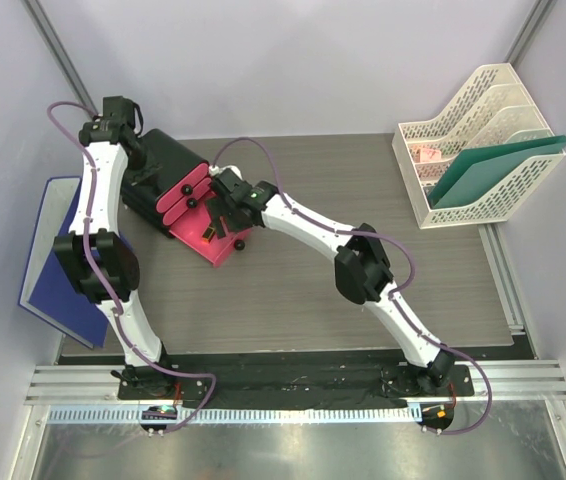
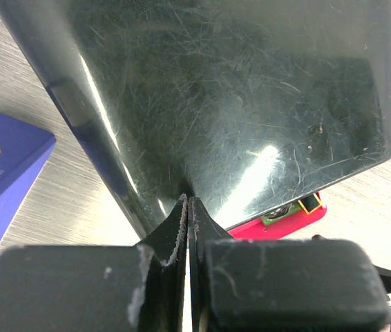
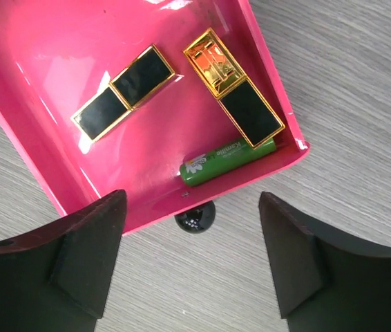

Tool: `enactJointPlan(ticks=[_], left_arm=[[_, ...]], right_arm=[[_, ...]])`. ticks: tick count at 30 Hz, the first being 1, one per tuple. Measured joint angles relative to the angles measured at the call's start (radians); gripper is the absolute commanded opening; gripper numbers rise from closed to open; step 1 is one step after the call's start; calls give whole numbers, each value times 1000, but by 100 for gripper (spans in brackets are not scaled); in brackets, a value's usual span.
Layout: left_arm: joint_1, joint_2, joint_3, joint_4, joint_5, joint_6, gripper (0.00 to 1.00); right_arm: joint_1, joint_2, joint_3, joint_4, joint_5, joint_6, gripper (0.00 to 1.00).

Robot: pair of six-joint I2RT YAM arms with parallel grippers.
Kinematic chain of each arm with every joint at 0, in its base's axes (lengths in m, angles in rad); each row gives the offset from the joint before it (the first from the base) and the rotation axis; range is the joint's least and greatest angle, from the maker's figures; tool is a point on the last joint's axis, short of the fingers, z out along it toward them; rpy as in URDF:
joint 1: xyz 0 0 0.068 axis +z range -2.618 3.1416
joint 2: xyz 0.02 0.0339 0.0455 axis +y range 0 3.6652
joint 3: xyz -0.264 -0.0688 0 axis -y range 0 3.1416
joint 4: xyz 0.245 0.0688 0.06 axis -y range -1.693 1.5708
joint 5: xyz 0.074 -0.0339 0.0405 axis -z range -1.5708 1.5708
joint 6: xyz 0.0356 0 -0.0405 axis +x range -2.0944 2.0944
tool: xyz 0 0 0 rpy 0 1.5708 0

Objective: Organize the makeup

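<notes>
In the right wrist view, the pulled-out pink drawer [image 3: 57,76] holds two black-and-gold lipsticks [image 3: 123,93] [image 3: 233,86] and a green tube [image 3: 226,160] lying along its front wall. The drawer's round black knob [image 3: 195,218] points at my right gripper [image 3: 192,256], which is open and empty just in front of it. My left gripper [image 2: 187,204] is shut, with its tips against the glossy black box [image 2: 237,104]. From above, the box [image 1: 168,160] stands at the back left with its lowest drawer [image 1: 208,238] open. The other makeup is out of view.
A blue binder [image 1: 48,255] lies at the table's left edge, beside the left arm. A white file rack [image 1: 478,150] with green folders stands at the back right. The box's two upper pink drawers [image 1: 178,195] are closed.
</notes>
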Motion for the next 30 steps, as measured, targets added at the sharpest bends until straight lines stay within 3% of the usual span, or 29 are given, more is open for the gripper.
enactJointPlan(ticks=[4, 7, 8, 18, 30], left_arm=[[0, 4, 0, 0, 6, 2, 0], [0, 6, 3, 0, 9, 4, 0], [0, 6, 3, -1, 10, 6, 0], [0, 8, 3, -1, 11, 18, 0], [0, 8, 3, -1, 16, 18, 0]], right_arm=[[-8, -27, -60, 24, -7, 23, 68], [-19, -71, -135, 34, -29, 51, 23], [-26, -93, -171, 43, -46, 69, 1], [-123, -245, -455, 156, -232, 230, 1], [-139, -140, -461, 245, -418, 369, 1]])
